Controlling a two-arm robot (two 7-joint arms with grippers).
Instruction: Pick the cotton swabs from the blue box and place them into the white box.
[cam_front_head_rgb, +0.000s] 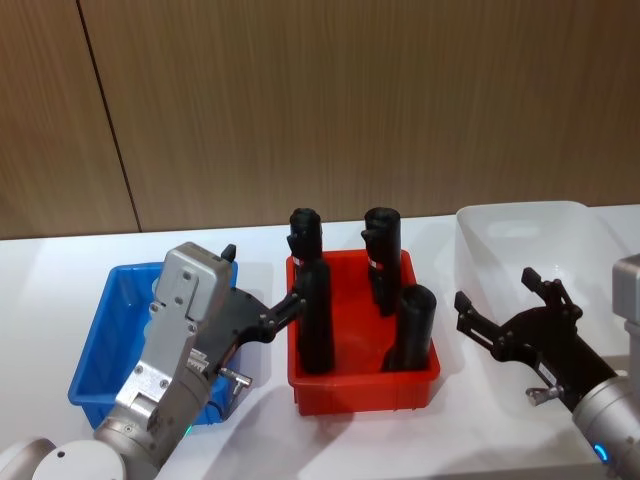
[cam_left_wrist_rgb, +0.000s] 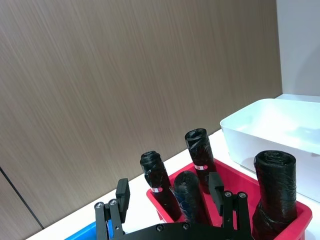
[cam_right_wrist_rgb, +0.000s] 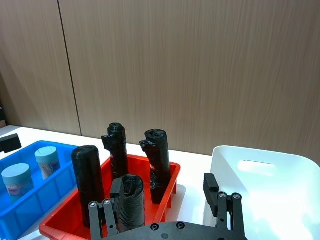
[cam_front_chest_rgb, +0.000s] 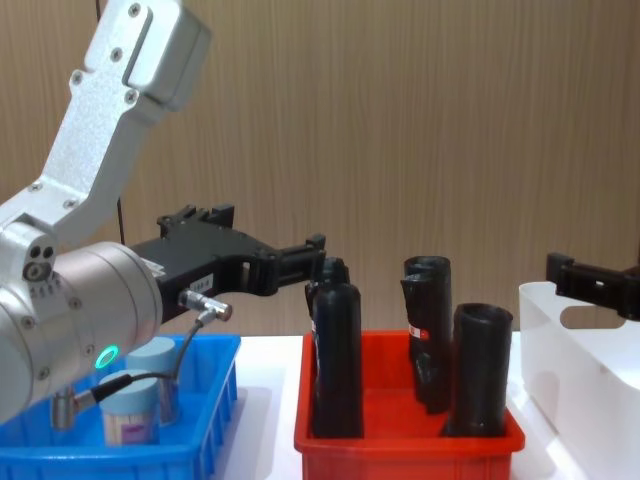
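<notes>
On the tabletop (cam_front_head_rgb: 60, 260), the white box (cam_front_head_rgb: 520, 207) at the right shows no tub in the part in view, so the transfer appears not yet begun. The blue box (cam_front_head_rgb: 97, 350) at the left holds two cotton swabs (cam_right_wrist_rgb: 47, 159), upright and side by side. The left claw (cam_front_head_rgb: 262, 280) hangs above that box's right side, fingers apart and gripping nothing. The right claw (cam_front_head_rgb: 495, 290) hovers by the white box's left wall, fingers likewise spread. Both picks seem left to do.
</notes>
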